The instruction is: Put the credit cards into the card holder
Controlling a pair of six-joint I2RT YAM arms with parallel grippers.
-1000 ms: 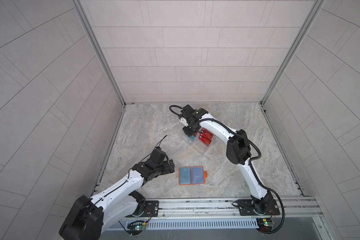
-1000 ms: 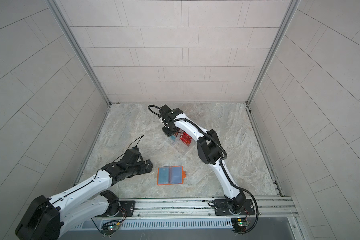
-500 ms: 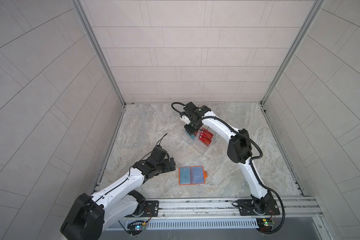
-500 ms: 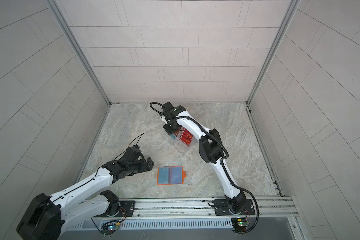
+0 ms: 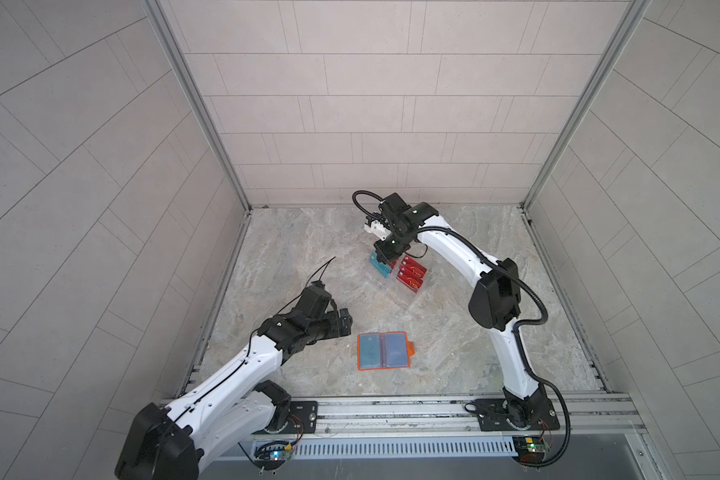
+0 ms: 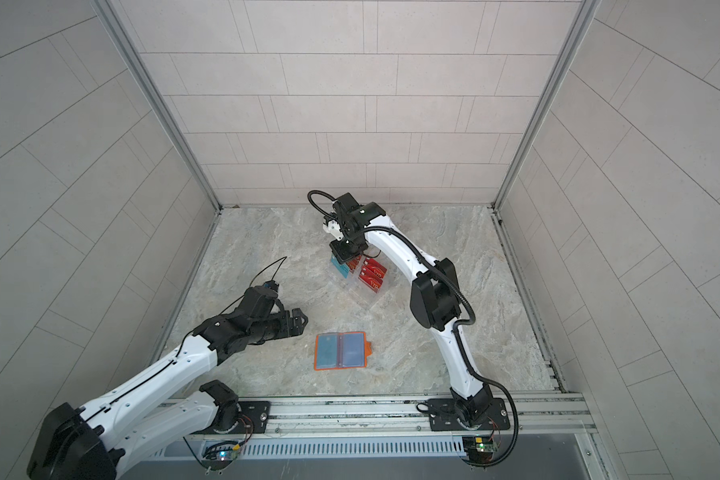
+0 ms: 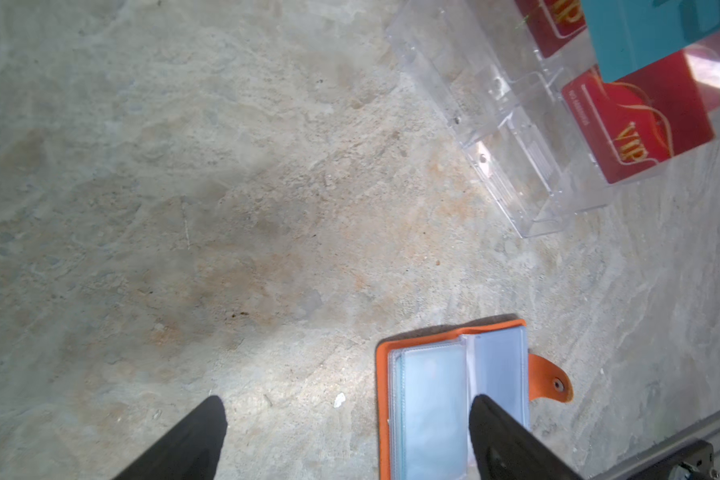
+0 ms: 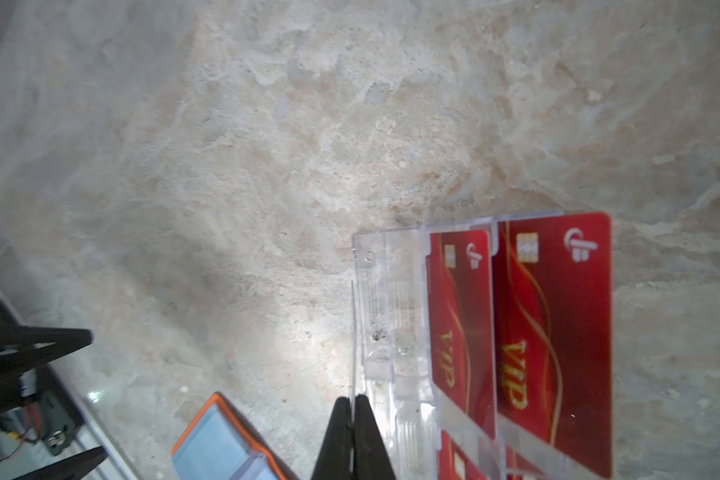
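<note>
since a second ago the right wrist has pulled up and back from the rack, and a teal card has come up with it. the left arm has crept a little toward the back wall.

right pincer: fingers pressed together on the teal card. the right wrist view shows the card edge-on, a thin line running out past the fingertips. in both top views it hangs below the pincer, over the rack's end toward the back wall, on the side away from the red cards. i cannot tell whether its lower edge is clear of the rack.

the red cards sit in the rack's tiers, faces up, gold "vip" readable from both wrist views. they are beside the held card, not touching the pincer.

left pincer: wide, nothing between the fingers. in the left wrist view one finger overlaps the wallet's sleeves, the other is over bare table. in both top views the pincer sits just beside the wallet's left edge, toward the back wall. contact not visible.

wallet lies open and flat near the front rail, strap tab pointing right, blue-tinted sleeves up. it is well apart from the rack and the right pincer.
</note>
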